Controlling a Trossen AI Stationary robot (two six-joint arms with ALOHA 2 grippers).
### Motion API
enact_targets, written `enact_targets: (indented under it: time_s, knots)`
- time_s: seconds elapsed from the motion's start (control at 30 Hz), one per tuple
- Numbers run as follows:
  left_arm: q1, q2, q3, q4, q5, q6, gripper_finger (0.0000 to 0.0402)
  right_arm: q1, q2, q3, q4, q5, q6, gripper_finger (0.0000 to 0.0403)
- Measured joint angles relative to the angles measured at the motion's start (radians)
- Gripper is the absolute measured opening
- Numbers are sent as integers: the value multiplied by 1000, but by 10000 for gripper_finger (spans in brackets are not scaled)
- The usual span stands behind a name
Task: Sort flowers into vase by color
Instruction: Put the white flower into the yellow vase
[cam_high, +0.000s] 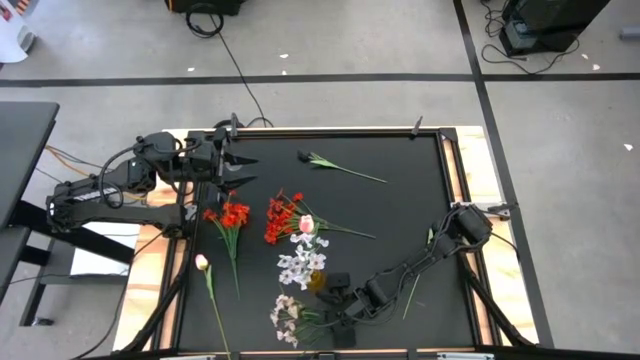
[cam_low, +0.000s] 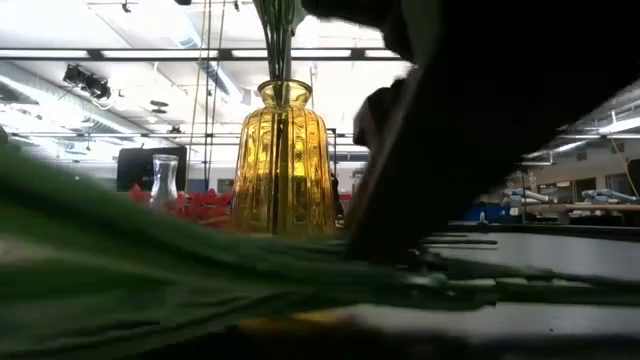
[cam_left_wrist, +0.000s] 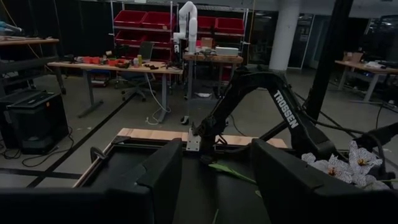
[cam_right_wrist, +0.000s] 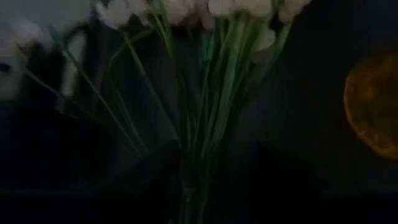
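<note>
A white-lilac spray (cam_high: 288, 318) lies on the black mat near the front edge. It also shows in the right wrist view (cam_right_wrist: 205, 93). My right gripper (cam_high: 335, 312) is low over its stem end, open, with a finger on either side of the green stems (cam_right_wrist: 194, 180). A yellow glass vase (cam_low: 285, 160) holding white-lilac flowers (cam_high: 303, 262) stands just behind it. Two red clusters (cam_high: 232, 214) (cam_high: 281, 215) and one pink tulip (cam_high: 202, 263) (cam_high: 307, 224) lie on the mat. My left gripper (cam_high: 238, 166) hangs open and empty at the far left.
A dark-tipped green stem (cam_high: 340, 167) lies at the far middle and a bare green stem (cam_high: 414, 290) lies by the right arm. A small clear vase (cam_low: 165, 180) stands behind the red flowers. The mat (cam_high: 400, 200) has a raised wooden rim.
</note>
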Motion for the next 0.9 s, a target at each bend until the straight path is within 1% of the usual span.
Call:
enact_targets:
  time_s: [0.2, 0.33, 0.43, 0.6, 0.63, 0.8, 0.9]
  knots:
    - [0, 0, 0, 0, 0, 0, 197, 15, 0, -43, 27, -27, -6, 198]
    - [0, 0, 0, 0, 0, 0, 197, 14, -3, -60, 38, -29, 3, 167]
    - [0, 0, 0, 0, 0, 0, 197, 14, -3, -61, 38, -27, 25, 125]
    - [0, 0, 0, 0, 0, 0, 197, 13, -1, -49, 41, -32, 62, 25]
    - [0, 0, 0, 0, 0, 0, 197, 14, -1, -45, 43, -39, 72, 18]
    - [0, 0, 0, 0, 0, 0, 197, 18, -23, -41, 120, -41, 147, 20]
    - [0, 0, 0, 0, 0, 0, 197, 24, -72, -40, 176, 12, 149, 16]
